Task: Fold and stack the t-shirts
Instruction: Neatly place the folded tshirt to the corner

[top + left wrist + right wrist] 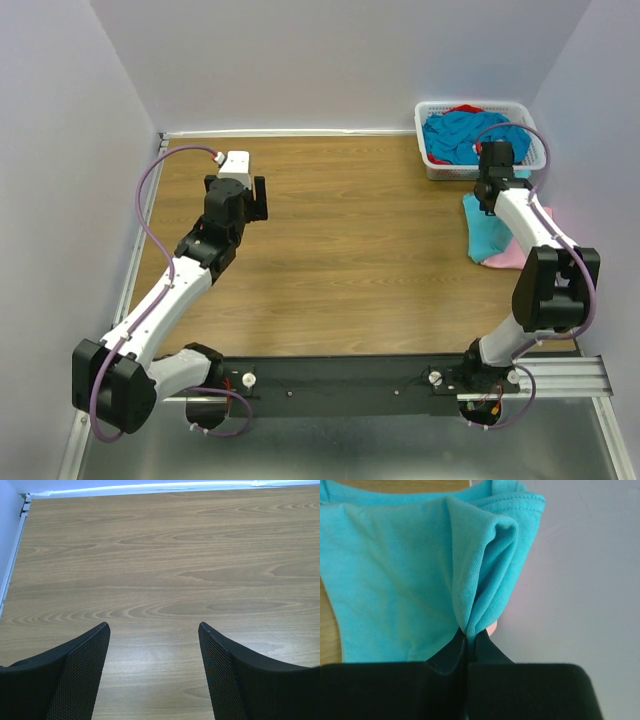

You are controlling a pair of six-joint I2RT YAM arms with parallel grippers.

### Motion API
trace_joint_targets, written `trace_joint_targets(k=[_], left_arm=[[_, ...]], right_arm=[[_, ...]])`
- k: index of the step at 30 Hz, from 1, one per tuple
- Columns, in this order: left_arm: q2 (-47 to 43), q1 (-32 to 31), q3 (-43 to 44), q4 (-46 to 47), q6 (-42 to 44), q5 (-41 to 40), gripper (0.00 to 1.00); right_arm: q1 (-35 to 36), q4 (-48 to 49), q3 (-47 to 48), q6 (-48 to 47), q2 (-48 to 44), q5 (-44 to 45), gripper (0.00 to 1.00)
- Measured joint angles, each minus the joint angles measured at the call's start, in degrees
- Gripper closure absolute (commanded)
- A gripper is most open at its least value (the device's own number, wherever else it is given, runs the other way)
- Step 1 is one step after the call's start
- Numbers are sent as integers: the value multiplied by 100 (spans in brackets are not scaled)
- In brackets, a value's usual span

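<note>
My right gripper (pixel 490 200) is shut on a pinched fold of a turquoise t-shirt (pixel 484 236) at the table's right side, just in front of the basket. In the right wrist view the jaws (pixel 470 637) meet on the bunched cloth (pixel 420 575), which spreads up and to the left. A pale pink t-shirt (pixel 516 256) lies under and beside it, and a sliver of pink (pixel 493 628) shows by the jaws. More turquoise t-shirts (pixel 455 135) are heaped in the basket. My left gripper (pixel 258 200) (pixel 153 630) hovers open over bare wood at the far left, holding nothing.
The white lattice basket (pixel 428 165) stands at the back right corner, with a red cloth (pixel 465 108) showing from under the heap. Pale walls close in the table on the left, back and right. A black rail (pixel 340 385) runs along the near edge.
</note>
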Motion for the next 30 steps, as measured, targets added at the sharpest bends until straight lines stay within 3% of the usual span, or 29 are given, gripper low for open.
trace_joint_targets(k=[14, 18, 21, 30], left_arm=[[151, -2, 0, 0, -2, 44, 21], [190, -2, 0, 0, -2, 48, 21], [214, -2, 0, -2, -4, 83, 21], [234, -2, 0, -2, -7, 109, 21]], right_arm=[[-297, 575, -2, -160, 802, 323, 80], [-525, 752, -2, -177, 957, 529, 48], [-680, 833, 15, -177, 1021, 697, 36], [-960, 938, 129, 107, 1165, 1427, 34]])
